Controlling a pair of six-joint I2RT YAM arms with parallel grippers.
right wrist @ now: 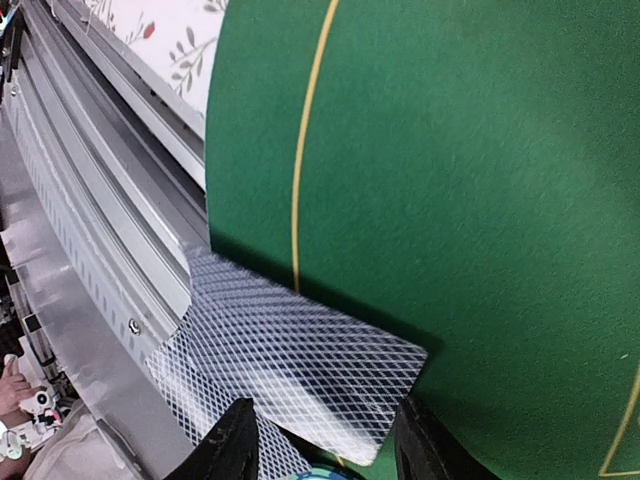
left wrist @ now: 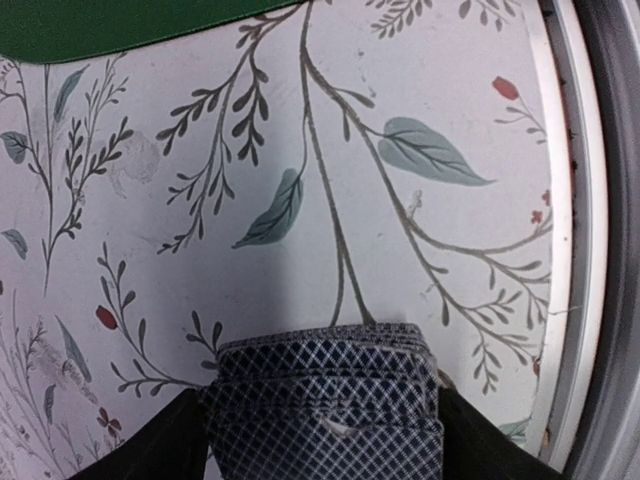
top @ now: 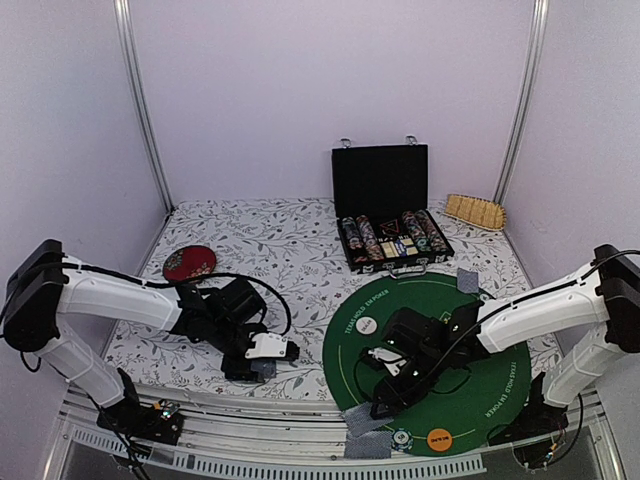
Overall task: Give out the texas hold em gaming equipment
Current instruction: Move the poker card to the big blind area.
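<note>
Above the floral counter (top: 280, 250), the left end effector (left wrist: 320, 445) clamps the card deck (left wrist: 325, 390); the right end effector (right wrist: 325, 450) grips one card (right wrist: 290, 360) over the near edge of the green mat (right wrist: 450, 150). Lower it flat, fully on felt, before releasing.

top: high, from near side, whole green mat (top: 490, 400) | left wrist: close, downward, beside mat, perhaps its edge | right wrist: close, over mat's near rim

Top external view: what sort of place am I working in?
Probably a lab robot cell staged for poker: aluminium frame posts against plain walls, a green Texas Hold'em mat, and an open chip case.
</note>
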